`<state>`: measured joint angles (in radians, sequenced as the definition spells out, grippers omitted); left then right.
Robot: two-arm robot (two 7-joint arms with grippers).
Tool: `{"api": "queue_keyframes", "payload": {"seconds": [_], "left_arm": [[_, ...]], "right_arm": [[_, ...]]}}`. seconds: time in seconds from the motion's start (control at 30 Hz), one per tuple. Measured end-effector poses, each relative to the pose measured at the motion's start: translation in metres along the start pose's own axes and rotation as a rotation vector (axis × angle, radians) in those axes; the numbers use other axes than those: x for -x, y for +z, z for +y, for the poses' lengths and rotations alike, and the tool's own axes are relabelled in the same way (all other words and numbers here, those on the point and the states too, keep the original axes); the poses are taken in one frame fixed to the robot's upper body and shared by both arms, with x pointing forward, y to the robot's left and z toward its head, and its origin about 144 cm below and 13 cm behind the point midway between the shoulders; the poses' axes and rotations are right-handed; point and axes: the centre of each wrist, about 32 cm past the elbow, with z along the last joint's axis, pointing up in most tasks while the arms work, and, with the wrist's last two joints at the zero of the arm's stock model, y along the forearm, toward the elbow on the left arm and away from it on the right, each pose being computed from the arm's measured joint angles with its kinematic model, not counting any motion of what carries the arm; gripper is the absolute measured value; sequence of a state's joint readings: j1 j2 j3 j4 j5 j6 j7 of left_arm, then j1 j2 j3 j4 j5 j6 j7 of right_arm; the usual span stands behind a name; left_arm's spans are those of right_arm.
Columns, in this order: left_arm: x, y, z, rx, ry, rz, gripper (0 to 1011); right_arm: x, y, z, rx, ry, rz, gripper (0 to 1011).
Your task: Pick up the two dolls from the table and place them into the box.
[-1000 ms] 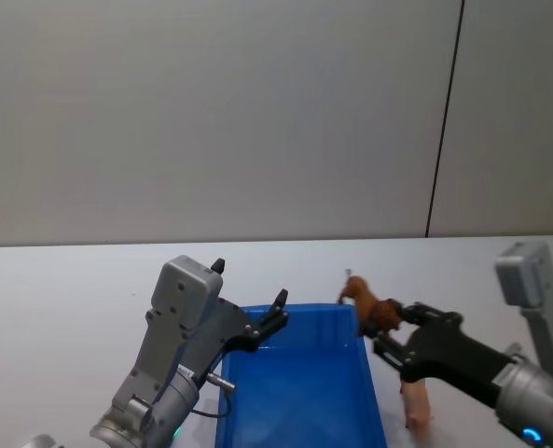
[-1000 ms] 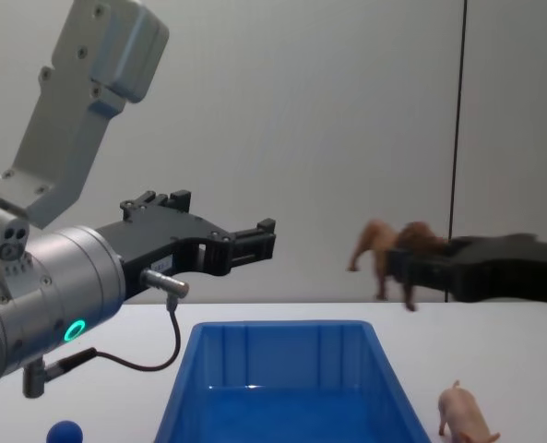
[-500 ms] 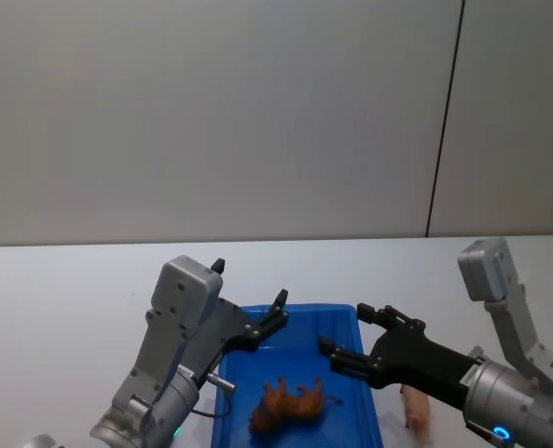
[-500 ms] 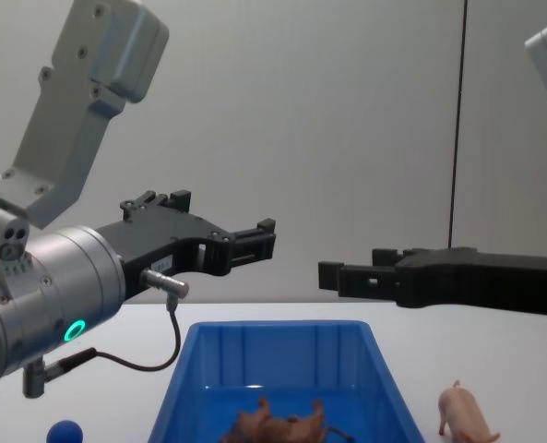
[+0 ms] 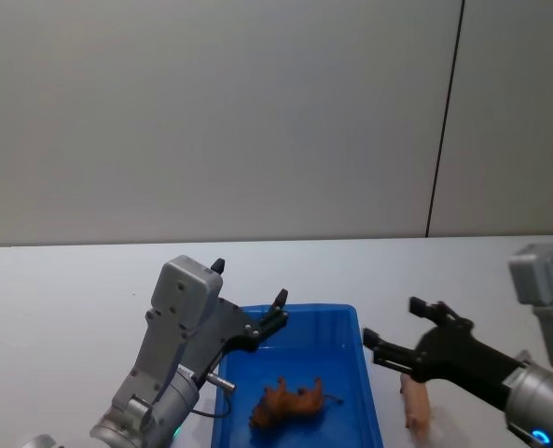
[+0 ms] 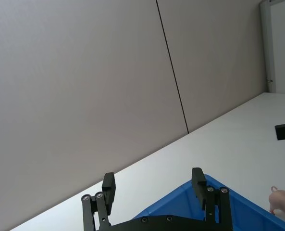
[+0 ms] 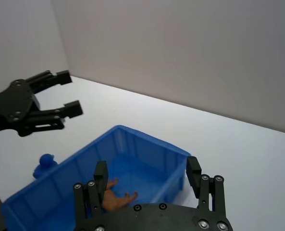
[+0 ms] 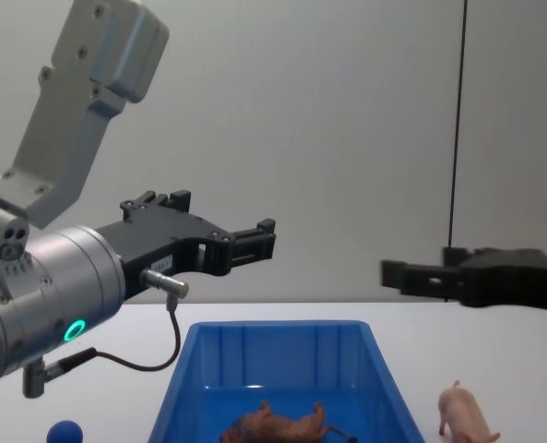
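The reddish-brown doll (image 5: pixel 290 403) lies on its side on the floor of the blue box (image 5: pixel 304 311), also seen from the chest (image 8: pixel 278 426) and the right wrist (image 7: pixel 116 198). The pale pink pig doll (image 5: pixel 414 407) stands on the white table (image 5: pixel 71 308) just right of the box (image 8: pixel 282 326). My right gripper (image 5: pixel 392 321) hovers open and empty above the pig, beside the box's right wall. My left gripper (image 5: pixel 249 282) hangs open and empty over the box's far left corner.
A small blue toy duck (image 8: pixel 65 432) rests on the table left of the box. A grey wall with a dark vertical seam (image 5: pixel 444 121) stands behind the table. Bare tabletop stretches to the far left and far right.
A second ago my right gripper held the brown doll over the box's right rim. It let go, the doll dropped into the box, and the gripper has since drawn back right. The left arm is still.
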<state>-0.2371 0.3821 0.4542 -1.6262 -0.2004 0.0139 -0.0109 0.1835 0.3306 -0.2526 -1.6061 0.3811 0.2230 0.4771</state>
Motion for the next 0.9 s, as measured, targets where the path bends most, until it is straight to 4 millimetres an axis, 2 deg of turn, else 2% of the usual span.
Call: {"api": "queue_keyframes", "payload": {"seconds": [0.4,0.9], "left_arm": [[0.000,0.000,0.000,0.000,0.000,0.000,1002],[0.000,0.000,0.000,0.000,0.000,0.000,1002]], "right_arm": [[-0.006,-0.016,-0.026,0.059,-0.084,0.017,1001],[-0.004,-0.037,-0.030,0.162,-0.104,0.051,1001]]}}
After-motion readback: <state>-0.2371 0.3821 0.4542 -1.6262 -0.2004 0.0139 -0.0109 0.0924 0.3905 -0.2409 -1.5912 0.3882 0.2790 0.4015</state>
